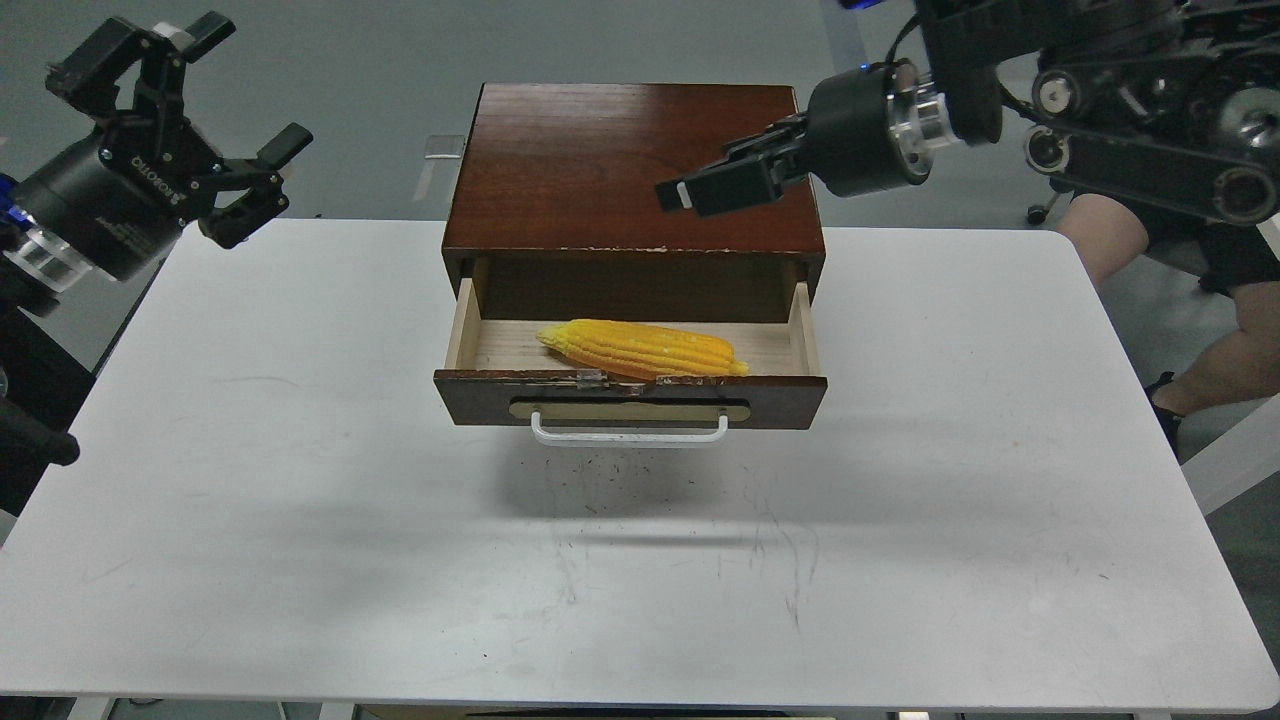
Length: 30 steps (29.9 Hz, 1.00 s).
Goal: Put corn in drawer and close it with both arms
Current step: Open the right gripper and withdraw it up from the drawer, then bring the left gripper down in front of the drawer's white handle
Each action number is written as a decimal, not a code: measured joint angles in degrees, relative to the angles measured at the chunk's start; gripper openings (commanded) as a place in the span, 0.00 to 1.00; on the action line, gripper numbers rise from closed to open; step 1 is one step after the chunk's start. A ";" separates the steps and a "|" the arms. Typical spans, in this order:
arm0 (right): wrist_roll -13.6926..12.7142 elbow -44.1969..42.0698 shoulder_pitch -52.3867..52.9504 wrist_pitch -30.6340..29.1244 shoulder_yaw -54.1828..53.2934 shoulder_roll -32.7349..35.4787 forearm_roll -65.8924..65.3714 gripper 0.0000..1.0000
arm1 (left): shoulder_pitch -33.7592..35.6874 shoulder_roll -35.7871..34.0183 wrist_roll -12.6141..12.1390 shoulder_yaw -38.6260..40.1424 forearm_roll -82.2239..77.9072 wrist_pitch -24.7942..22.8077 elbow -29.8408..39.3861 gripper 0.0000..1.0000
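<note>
The yellow corn (640,348) lies lengthwise on the pale wood floor of the open drawer (780,400), tapered end to the left, free of any gripper. The drawer is pulled out toward me, its white bar handle (628,437) facing front. My right gripper (690,193) hovers above the right part of the dark brown cabinet top (580,160), pointing left, well above the corn; its fingers overlap side-on. My left gripper (255,80) is open and empty, held high at the far left, away from the drawer.
The cabinet stands at the back middle of the white table (300,500). A person's legs (1200,340) show beyond the table's right edge. The table's front edge runs along the bottom of the view.
</note>
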State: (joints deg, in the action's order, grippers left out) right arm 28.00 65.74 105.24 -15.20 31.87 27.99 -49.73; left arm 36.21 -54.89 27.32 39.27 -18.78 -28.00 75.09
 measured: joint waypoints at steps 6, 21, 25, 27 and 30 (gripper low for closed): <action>-0.01 -0.22 -8.77 0.00 -4.20 11.44 15.26 1.00 | 0.26 -0.95 0.08 2.94 -8.47 -0.03 8.37 1.00; 0.00 -8.07 -49.29 0.11 -36.98 21.55 32.22 1.00 | 0.07 0.60 0.69 4.63 -44.41 0.00 25.14 0.52; 0.00 -9.80 -54.01 0.14 -38.19 21.17 35.15 1.00 | -0.43 2.77 0.69 3.31 -53.66 0.00 25.83 0.15; 0.00 -10.47 -55.49 0.22 -38.25 20.92 36.31 1.00 | -0.54 3.30 0.69 1.92 -57.40 0.00 25.87 0.00; 0.00 -12.37 -57.22 0.26 -38.34 20.07 37.47 1.00 | -0.61 3.72 0.69 -0.62 -63.79 0.03 25.90 0.00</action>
State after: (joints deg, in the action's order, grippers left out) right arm 28.00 53.37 48.02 -14.94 -6.47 48.06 -12.26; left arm 35.60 -51.16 28.01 38.65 -82.56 -27.97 100.99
